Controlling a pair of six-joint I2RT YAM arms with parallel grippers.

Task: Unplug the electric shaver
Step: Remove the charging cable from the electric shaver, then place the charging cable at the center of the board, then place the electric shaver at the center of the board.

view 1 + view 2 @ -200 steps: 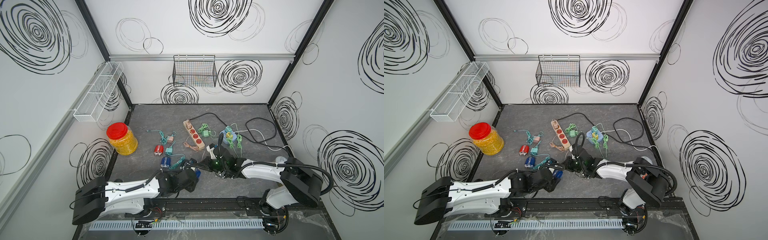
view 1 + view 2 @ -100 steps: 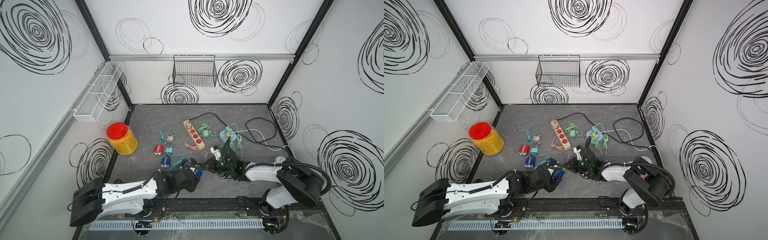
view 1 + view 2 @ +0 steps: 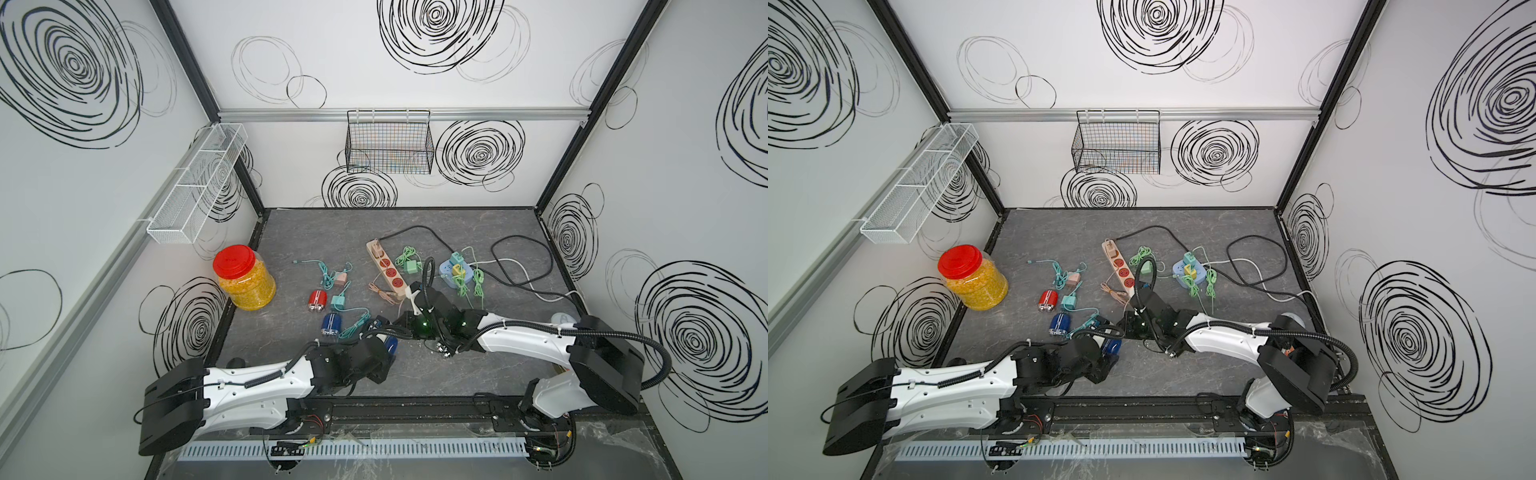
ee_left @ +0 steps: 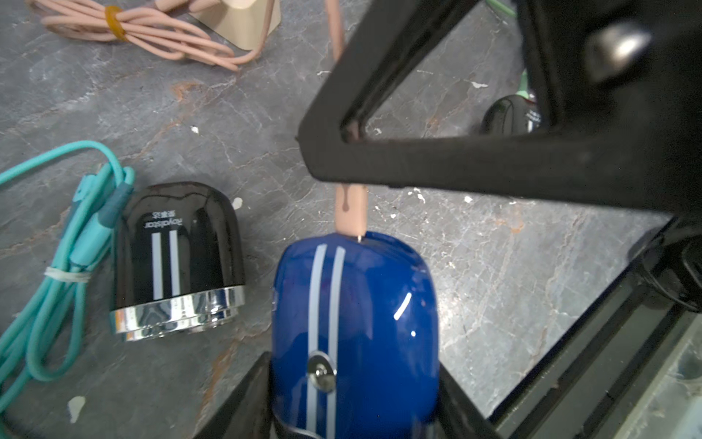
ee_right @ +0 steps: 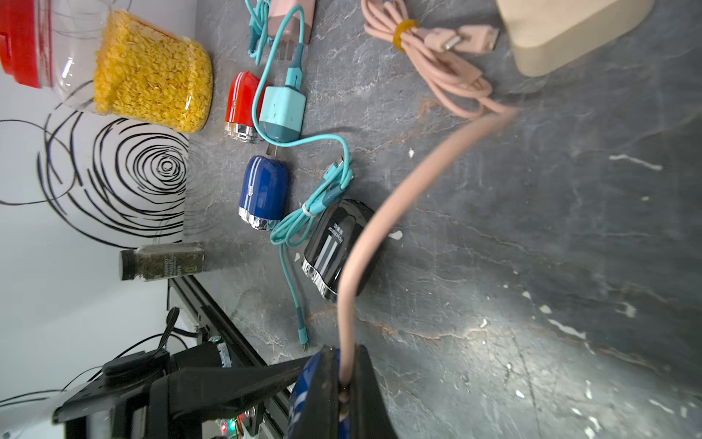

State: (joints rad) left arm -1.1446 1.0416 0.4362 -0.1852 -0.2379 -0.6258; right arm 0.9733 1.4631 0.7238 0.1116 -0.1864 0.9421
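Blue shaver (image 4: 353,334) sits between the two fingers of my left claw (image 4: 353,406), which holds it at a medium spread, low over the near part of the desk (image 4: 494,273). My right claw (image 4: 349,159) is directly ahead of the shaver's rounded end, its jaws pressed together on the pink cable (image 5: 345,323) right behind the plug (image 4: 350,213). The plug's tip meets that rounded end. A small glint of metal shows at the joint, and I cannot tell how deep the plug is seated.

The black frame of my right claw crosses over the plug. A black shaver (image 4: 178,258) lies on its side just beside the blue shaver, not touching it, with a tied teal cable (image 4: 57,273) against its far side. Farther off, the pink cable's tied coil lies beside the end of a beige power strip (image 4: 243,19). A second shaver (image 5: 262,194), a red shaver (image 5: 241,102), a teal charger (image 5: 281,114), a jar (image 5: 152,68) and a spice bottle (image 5: 163,262) lie well apart.

The blue shaver is glossy deep blue, with two pale lengthwise stripes and a small round metal button on them.
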